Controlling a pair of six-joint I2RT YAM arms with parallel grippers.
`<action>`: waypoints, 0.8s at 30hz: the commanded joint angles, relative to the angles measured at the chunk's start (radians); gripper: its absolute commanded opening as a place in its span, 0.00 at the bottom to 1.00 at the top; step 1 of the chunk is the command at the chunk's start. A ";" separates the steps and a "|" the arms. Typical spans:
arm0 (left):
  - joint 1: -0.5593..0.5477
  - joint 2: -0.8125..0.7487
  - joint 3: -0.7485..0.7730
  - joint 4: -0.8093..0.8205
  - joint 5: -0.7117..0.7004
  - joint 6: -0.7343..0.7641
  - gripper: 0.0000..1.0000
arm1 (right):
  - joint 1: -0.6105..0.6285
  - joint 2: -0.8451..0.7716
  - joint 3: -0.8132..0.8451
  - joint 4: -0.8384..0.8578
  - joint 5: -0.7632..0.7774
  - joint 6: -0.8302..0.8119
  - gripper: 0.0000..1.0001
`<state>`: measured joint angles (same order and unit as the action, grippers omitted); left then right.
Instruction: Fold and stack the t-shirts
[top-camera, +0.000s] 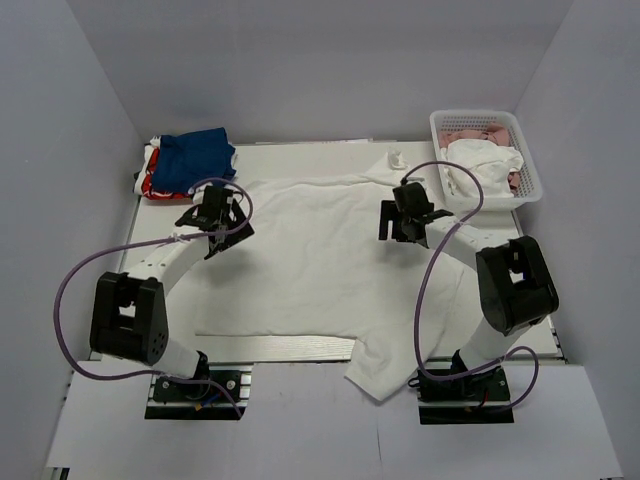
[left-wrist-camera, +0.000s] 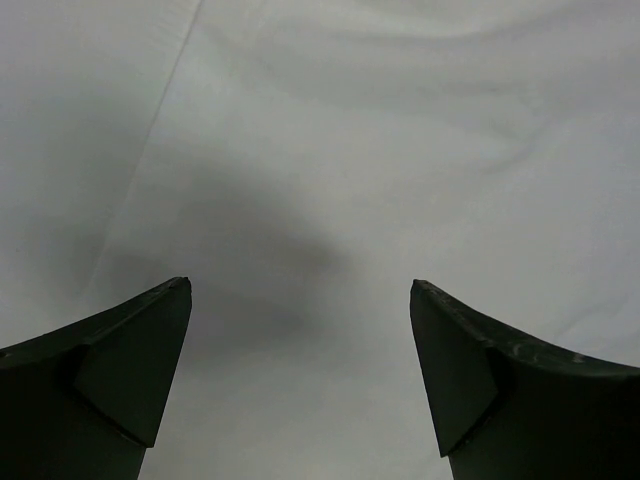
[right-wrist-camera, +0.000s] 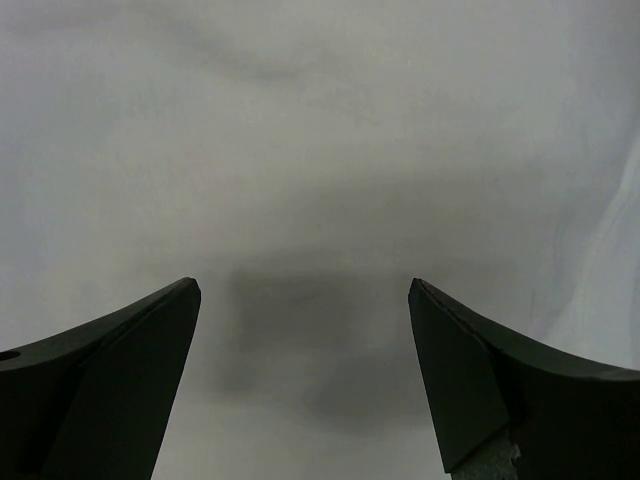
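Observation:
A large white t-shirt (top-camera: 310, 270) lies spread flat across the table, plain side up, and one sleeve (top-camera: 378, 368) hangs over the near edge. My left gripper (top-camera: 214, 214) hovers open just above its left part. In the left wrist view, the left gripper (left-wrist-camera: 300, 285) has only white cloth (left-wrist-camera: 350, 150) between its jaws. My right gripper (top-camera: 405, 214) hovers open over the shirt's right part. In the right wrist view, the right gripper (right-wrist-camera: 304, 283) is empty above the cloth (right-wrist-camera: 320, 130). A folded royal-blue t-shirt (top-camera: 192, 158) rests on a red one (top-camera: 152, 186) at the far left corner.
A white mesh basket (top-camera: 480, 116) with white and pink clothes stands at the far right corner. The white shirt's other sleeve lies on the table at the shirt's far edge. Grey walls enclose the table on three sides.

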<state>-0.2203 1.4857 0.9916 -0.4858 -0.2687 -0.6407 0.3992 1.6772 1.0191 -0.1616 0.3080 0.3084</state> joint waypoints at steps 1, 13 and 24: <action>-0.005 -0.044 -0.059 0.098 0.034 -0.019 1.00 | -0.007 -0.019 -0.002 0.034 0.008 0.066 0.90; 0.024 0.287 0.128 0.066 -0.063 -0.063 1.00 | -0.045 0.206 0.125 -0.006 0.043 0.072 0.90; 0.033 0.329 0.206 0.012 -0.053 -0.083 1.00 | -0.062 0.173 0.170 0.005 0.008 0.035 0.90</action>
<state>-0.1928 1.8454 1.1614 -0.4419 -0.3176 -0.7094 0.3439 1.8973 1.1633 -0.1509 0.3302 0.3653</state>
